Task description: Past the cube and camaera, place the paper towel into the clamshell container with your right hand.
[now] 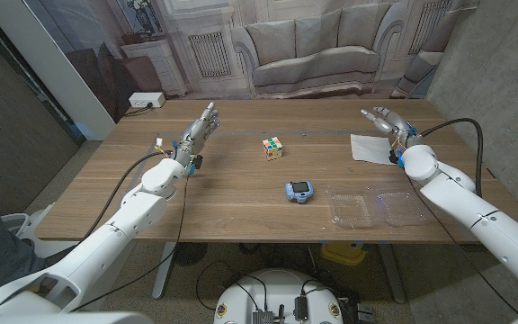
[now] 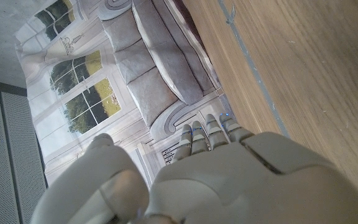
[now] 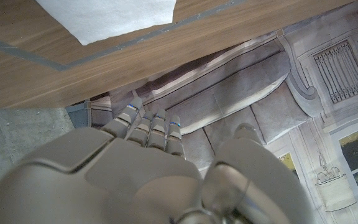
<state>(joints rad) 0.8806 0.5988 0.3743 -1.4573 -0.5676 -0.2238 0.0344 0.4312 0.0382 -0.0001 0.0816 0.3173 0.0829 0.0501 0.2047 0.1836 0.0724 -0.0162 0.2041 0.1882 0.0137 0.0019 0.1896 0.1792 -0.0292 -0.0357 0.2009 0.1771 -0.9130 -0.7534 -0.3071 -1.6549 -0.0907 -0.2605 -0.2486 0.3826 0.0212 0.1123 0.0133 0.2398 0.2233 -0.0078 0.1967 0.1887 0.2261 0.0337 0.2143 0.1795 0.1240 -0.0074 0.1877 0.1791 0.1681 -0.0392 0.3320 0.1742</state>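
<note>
We logged the task as not yet begun: the paper towel (image 1: 368, 147) lay flat on the wooden table (image 1: 241, 193) at its far right side, untouched, and the clamshell container (image 1: 377, 208) sat open and apparently empty near the front edge, well apart from the towel. The right hand (image 1: 388, 121) hovered just beside the towel's far edge, fingers extended and loosely apart, holding nothing; the right wrist view showed the towel (image 3: 107, 15) beyond the fingertips (image 3: 149, 121). The left hand (image 1: 200, 126) was raised at the far left, fingers straight and close together, empty. The cube (image 1: 272, 148) and the small blue camera (image 1: 299, 191) stood mid-table. We judged that grasping, carrying and placing the towel all remained.
</note>
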